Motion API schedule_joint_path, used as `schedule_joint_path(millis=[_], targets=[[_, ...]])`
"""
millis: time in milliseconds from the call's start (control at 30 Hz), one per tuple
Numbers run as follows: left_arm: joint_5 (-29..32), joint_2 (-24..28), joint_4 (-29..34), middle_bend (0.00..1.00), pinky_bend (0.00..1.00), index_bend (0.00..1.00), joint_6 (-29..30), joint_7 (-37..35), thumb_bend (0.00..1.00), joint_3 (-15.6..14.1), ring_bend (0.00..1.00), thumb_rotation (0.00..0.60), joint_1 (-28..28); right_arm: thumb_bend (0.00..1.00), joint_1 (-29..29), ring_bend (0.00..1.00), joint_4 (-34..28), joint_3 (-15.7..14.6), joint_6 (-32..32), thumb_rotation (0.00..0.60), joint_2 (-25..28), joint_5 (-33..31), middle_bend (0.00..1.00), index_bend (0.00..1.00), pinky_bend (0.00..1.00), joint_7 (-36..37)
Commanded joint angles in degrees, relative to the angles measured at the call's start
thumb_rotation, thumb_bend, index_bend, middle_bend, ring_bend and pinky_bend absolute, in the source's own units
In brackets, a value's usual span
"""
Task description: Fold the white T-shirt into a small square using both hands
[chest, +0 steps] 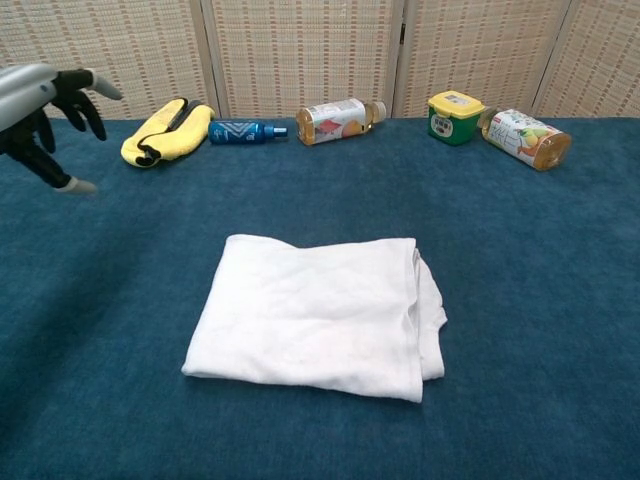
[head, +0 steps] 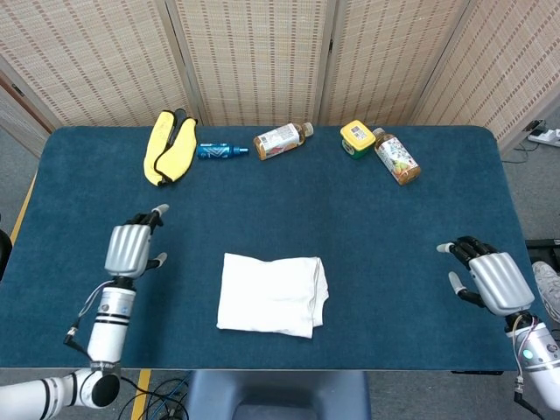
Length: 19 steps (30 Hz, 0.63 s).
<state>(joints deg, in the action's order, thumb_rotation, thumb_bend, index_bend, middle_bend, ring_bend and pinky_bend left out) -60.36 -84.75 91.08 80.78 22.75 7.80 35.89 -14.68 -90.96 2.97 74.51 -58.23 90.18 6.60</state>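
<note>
The blue table (head: 367, 210) is carrying the folded white T-shirt (head: 272, 294), lying at six o'clock. The left hand (head: 129, 248) is hovering at eight o'clock, empty with fingers spread; the right hand (head: 491, 278) at four o'clock, likewise.

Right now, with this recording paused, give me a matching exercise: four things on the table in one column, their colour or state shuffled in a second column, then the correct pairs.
Things:
1. T-shirt
2. cloth
3. small bottle
4. jar

States:
A. yellow, bunched at the far left edge
B. green with a yellow lid
C. white, folded, near the front edge
D. blue, lying on its side

Pairs: 1-C, 2-A, 3-D, 4-B
</note>
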Motion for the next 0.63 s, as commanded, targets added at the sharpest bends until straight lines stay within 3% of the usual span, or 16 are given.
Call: schedule_joint_path(millis=[33,267,633], targets=[[-5.18,3.00,-1.88,0.41,0.50,0.21,3.39,-4.87,0.14,-3.95,0.33,0.600,-4.96,0.49,0.25,0.20,2.62,-0.68,1.28,0.600,-0.95,1.53,0.27,0.23,0.30,1.84],[-10.34,7.81,-1.21,0.40,0.48,0.21,8.26,-10.21,0.14,-8.03,0.33,0.600,-12.69,0.49,1.83,0.20,6.44,-1.66,3.96,0.600,-2.70,2.32,0.27,0.22,0.29,4.51],[-14.87,11.79,0.92,0.40,0.48,0.22,14.72,-13.08,0.14,-10.26,0.33,0.600,-21.85,0.48,3.60,0.20,6.84,-2.27,5.93,0.600,-3.73,1.81,0.27,0.22,0.29,3.77]])
